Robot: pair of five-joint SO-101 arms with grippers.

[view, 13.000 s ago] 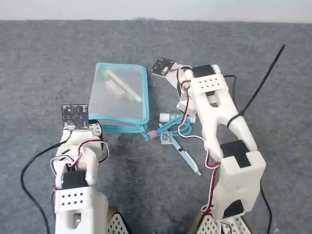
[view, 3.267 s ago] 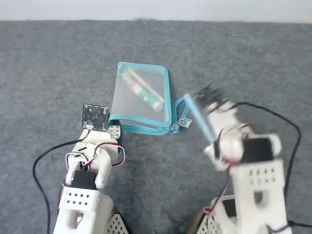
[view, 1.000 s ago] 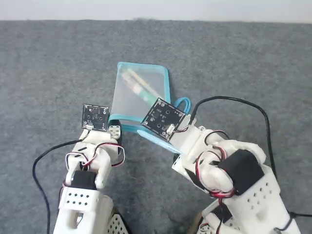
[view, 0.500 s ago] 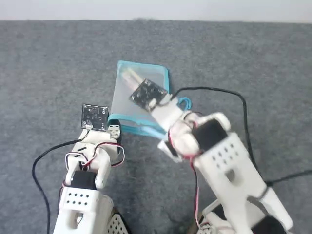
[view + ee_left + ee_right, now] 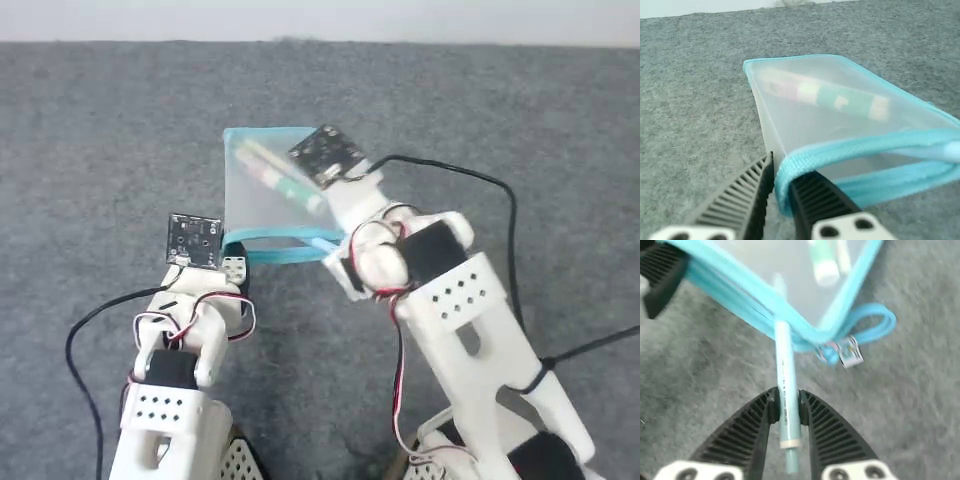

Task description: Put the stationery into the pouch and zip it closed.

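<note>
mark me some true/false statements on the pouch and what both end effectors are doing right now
1. The right end effector is shut on a light blue pen. True.
2. The left end effector is open and clear of the pouch. False: it is shut on the pouch's teal zipper edge.
3. The pouch is empty. False: stationery shows through its clear side.
4. The pen's far end is at the pouch's open mouth. True.
5. The pen lies loose on the grey surface. False: it is held between the right end effector's fingers.
</note>
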